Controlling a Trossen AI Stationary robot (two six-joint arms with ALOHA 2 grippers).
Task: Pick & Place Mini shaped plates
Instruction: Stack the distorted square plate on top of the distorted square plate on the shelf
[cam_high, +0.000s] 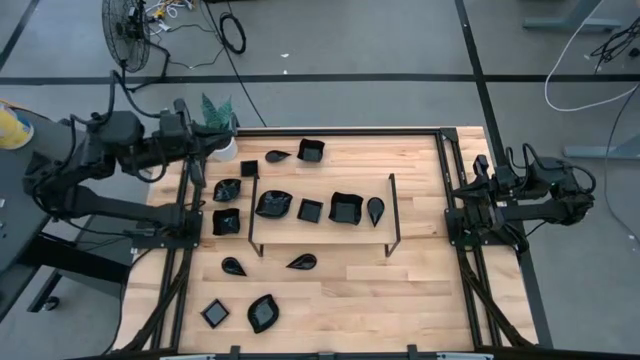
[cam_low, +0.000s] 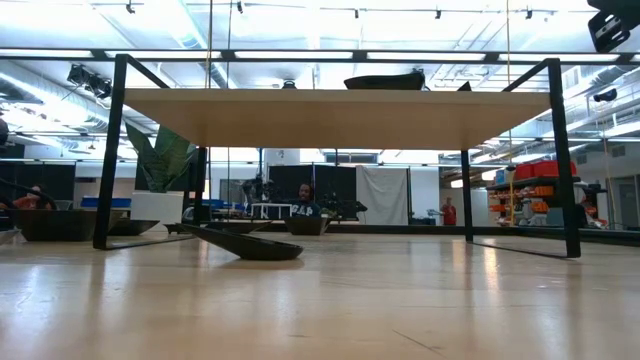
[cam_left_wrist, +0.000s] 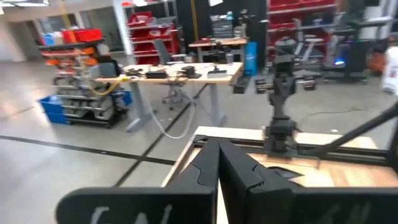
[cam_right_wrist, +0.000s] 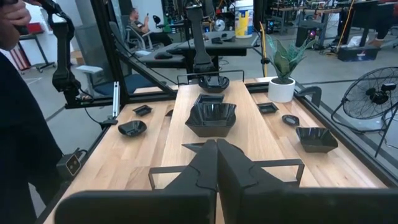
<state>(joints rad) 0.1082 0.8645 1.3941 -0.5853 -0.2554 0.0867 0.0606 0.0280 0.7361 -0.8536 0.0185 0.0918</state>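
Thirteen glossy black mini shaped plates (cam_high: 310, 210) in all, none held, spread over the left half and middle of the worktop (cam_high: 400, 300).

Nearest the front edge, toward the left: a small square dish (cam_high: 215, 313) and, just beside it but not touching, a wavy leaf dish (cam_high: 263, 312).

A step farther in: a left teardrop dish (cam_high: 233, 266) and a right teardrop dish (cam_high: 302, 262), well apart, flat on the wood just in front of the raised shelf (cam_high: 320, 235).

On that shelf, a wooden board on thin black legs, a row of four: shelf leaf dish (cam_high: 274, 204), shelf small square (cam_high: 310, 210), shelf deep square (cam_high: 346, 208), shelf teardrop (cam_high: 375, 209), close together.

Level with the shelf, at the worktop's right edge: right claw (cam_right_wrist: 216, 146), fingers pressed together, pinching nothing, aimed across the wood toward the shelf.

Left of the shelf, down on the worktop, in a line running away: a square bowl (cam_high: 226, 221), a wavy dish (cam_high: 227, 189), a tiny square (cam_high: 248, 168).

Behind the shelf: a far teardrop (cam_high: 278, 156) beside a far square bowl (cam_high: 311, 150).

At the far left corner: a white pot with a green plant (cam_high: 220, 112), and beside it the left claw (cam_left_wrist: 217, 149), raised off the wood, fingers pressed together, empty, facing the right arm.

Beyond, on the floor: a fan (cam_high: 125, 30).
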